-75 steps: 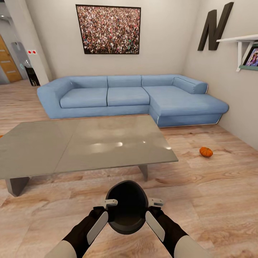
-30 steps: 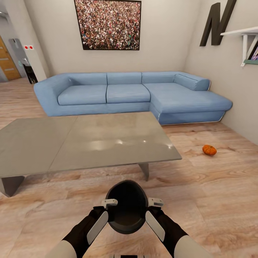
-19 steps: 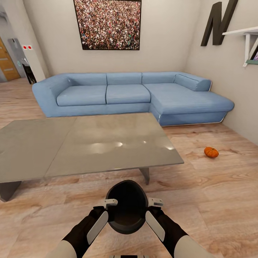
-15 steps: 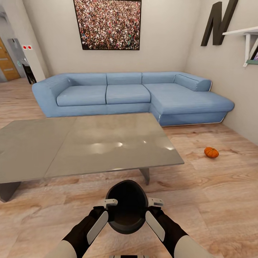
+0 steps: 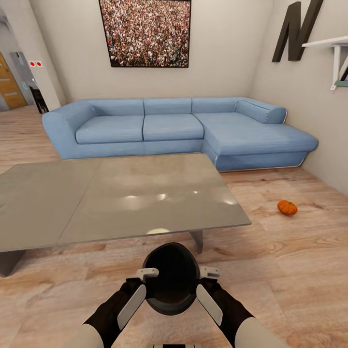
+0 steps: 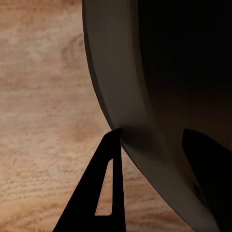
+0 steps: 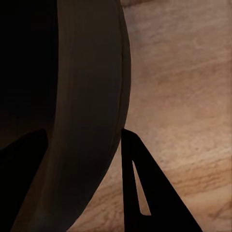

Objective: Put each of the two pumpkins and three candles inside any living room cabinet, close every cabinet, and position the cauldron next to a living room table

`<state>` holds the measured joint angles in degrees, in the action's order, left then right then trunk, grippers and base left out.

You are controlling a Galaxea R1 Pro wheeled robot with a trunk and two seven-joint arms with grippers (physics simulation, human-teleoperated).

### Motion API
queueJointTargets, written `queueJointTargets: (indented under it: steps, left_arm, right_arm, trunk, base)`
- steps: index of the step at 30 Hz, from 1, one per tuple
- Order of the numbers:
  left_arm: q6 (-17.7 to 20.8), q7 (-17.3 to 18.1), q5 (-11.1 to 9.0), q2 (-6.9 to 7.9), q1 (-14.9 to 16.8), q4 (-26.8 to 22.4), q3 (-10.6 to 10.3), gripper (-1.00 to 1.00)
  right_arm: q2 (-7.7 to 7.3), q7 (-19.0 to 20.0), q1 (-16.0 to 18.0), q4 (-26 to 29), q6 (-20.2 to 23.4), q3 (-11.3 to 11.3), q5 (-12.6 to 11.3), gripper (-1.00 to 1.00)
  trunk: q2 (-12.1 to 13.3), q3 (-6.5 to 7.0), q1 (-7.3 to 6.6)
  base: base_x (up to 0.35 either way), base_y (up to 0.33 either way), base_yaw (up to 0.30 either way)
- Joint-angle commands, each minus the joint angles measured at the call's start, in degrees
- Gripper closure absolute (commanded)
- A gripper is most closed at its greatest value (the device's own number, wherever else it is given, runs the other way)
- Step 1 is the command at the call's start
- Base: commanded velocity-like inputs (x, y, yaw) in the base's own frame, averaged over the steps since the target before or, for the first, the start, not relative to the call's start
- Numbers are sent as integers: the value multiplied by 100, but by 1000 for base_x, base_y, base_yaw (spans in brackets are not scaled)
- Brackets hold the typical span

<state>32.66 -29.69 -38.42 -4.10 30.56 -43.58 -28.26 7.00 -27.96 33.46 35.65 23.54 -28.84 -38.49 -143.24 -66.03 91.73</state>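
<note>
On the wood-plank floor (image 5: 290, 270): one low grey table (image 5: 116, 198), one blue corner sofa (image 5: 179, 130), one small orange pumpkin (image 5: 287, 208) right of the table. Left gripper (image 5: 143, 285) and right gripper (image 5: 203, 284) each clamp the round black cauldron (image 5: 171, 282) rim, just before the table.

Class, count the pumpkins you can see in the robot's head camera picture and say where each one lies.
1. The pumpkin lies on the wooden floor, to the right of the grey table and in front of the blue sofa. Another may be hidden.
</note>
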Motion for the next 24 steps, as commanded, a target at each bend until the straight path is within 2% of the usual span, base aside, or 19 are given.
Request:
queueJointTargets:
  steps: [1,16,24]
  left_arm:
    - [-58,99,-245,6,11,-45,-40,100]
    - [-58,96,-245,7,11,-45,-23,100]
    - [-58,96,-245,6,11,-45,-21,100]
  right_arm:
    - [-6,28,2,4,-43,-104,-299,100]
    - [-6,28,2,4,-43,-104,-299,100]
    - [-6,32,2,4,-43,-104,-299,100]
  trunk:
    - [-3,-5,-1]
    - [-3,-5,-1]
    - [-8,-94,9]
  base:
    - [52,11,0]
    - [5,1,0]
    - [0,0,0]
